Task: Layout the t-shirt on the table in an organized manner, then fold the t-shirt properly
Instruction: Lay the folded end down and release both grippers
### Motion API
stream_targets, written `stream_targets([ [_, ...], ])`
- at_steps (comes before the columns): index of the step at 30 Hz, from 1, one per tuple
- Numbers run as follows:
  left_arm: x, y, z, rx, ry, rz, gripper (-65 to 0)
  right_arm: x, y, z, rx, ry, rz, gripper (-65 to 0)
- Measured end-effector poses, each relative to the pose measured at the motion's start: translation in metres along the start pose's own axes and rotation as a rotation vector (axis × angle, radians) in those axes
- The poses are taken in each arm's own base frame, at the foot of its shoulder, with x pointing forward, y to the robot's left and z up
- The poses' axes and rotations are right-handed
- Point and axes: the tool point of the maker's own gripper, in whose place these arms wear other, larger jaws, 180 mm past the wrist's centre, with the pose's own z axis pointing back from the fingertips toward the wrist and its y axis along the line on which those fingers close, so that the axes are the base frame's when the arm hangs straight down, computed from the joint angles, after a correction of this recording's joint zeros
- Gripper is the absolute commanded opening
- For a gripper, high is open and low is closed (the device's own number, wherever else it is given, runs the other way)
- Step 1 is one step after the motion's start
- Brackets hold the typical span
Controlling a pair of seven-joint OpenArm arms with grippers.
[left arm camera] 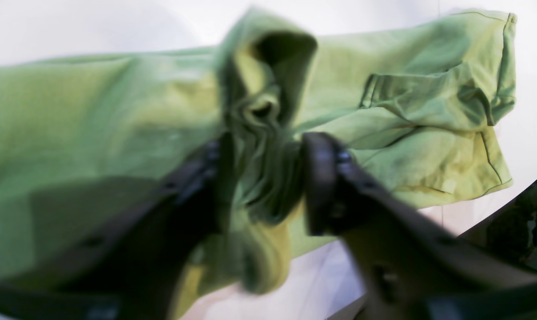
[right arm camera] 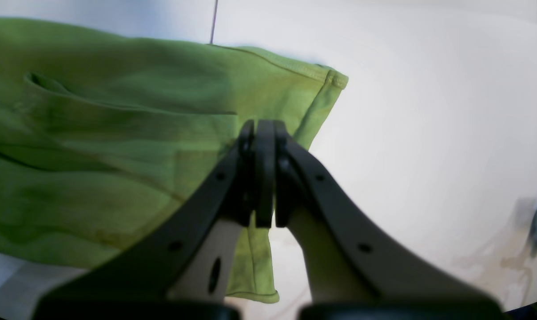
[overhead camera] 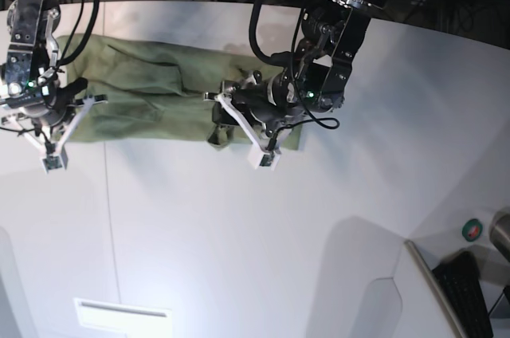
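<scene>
1. The table is a wide white top with a thin dark seam running across it and a curved far edge; dark equipment and cables crowd the background beyond that edge.
2. At the left of the base view, the right gripper has its jaws pressed tight together, pinching the hemmed edge of the t-shirt near one corner. A strip of green cloth hangs down below its fingertips in the right wrist view.
3. The t-shirt lies stretched in a long green band across the far part of the table, wrinkled and partly doubled over itself, between the two arms.
4. At the right end of the cloth, the left gripper has its jaws spread apart, with a bunched, raised fold of green fabric standing between them. Whether the pads actually touch the cloth I cannot tell; the left wrist view is blurred.
5. Near the lower right corner sits a small round green and red object, well apart from the shirt.
</scene>
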Motion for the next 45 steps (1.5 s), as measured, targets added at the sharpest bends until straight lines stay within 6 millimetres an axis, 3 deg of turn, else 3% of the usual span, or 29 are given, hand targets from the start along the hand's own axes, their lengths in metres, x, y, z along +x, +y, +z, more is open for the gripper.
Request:
stream_targets([
  [3, 0.000, 0.000, 0.000, -0.002, -0.001, 0.002, -18.6, 0.000, 0.000, 0.000, 0.000, 0.000, 0.000, -65.0],
  [5, 0.001, -0.001, 0.000, -0.004, -0.002, 0.002, -14.8, 0.000, 0.000, 0.000, 0.000, 0.000, 0.000, -65.0],
  [15, 0.030, -0.024, 0.024, -0.057, -0.111, -0.036, -15.1, 0.000, 0.000, 0.000, 0.000, 0.000, 0.000, -65.0],
  [17, 0.028, -0.021, 0.023, -0.050, -0.105, -0.037, -21.7, 0.000, 0.000, 0.000, 0.000, 0.000, 0.000, -65.0],
  [18, 0.023, -0.017, 0.019, -0.042, -0.091, -0.032, -28.0, 0.000, 0.000, 0.000, 0.000, 0.000, 0.000, -65.0],
  [22, -0.006, 0.004, 0.001, 0.002, 0.010, -0.002, -65.0, 0.000, 0.000, 0.000, 0.000, 0.000, 0.000, -65.0],
  [25, -0.017, 0.010, -0.011, 0.016, 0.063, 0.014, -65.0, -0.001, 0.000, 0.000, 0.000, 0.001, 0.000, -65.0],
  [31, -0.041, -0.030, -0.025, -0.055, 0.138, -0.090, -65.0, -0.001, 0.009, -0.001, 0.018, 0.000, -0.012, -65.0],
  [34, -0.046, -0.032, -0.025, -0.060, 0.155, -0.107, -65.0, 0.000, 0.007, -0.001, 0.012, 0.000, -0.010, -65.0],
  [42, -0.006, -0.043, 0.005, -0.095, 0.010, -0.140, -65.0, 0.000, 0.006, -0.001, 0.011, 0.000, -0.013, -65.0],
  [45, 0.014, -0.011, 0.017, -0.031, -0.051, -0.071, -65.0, 0.000, 0.006, -0.001, 0.011, 0.000, -0.013, -65.0],
])
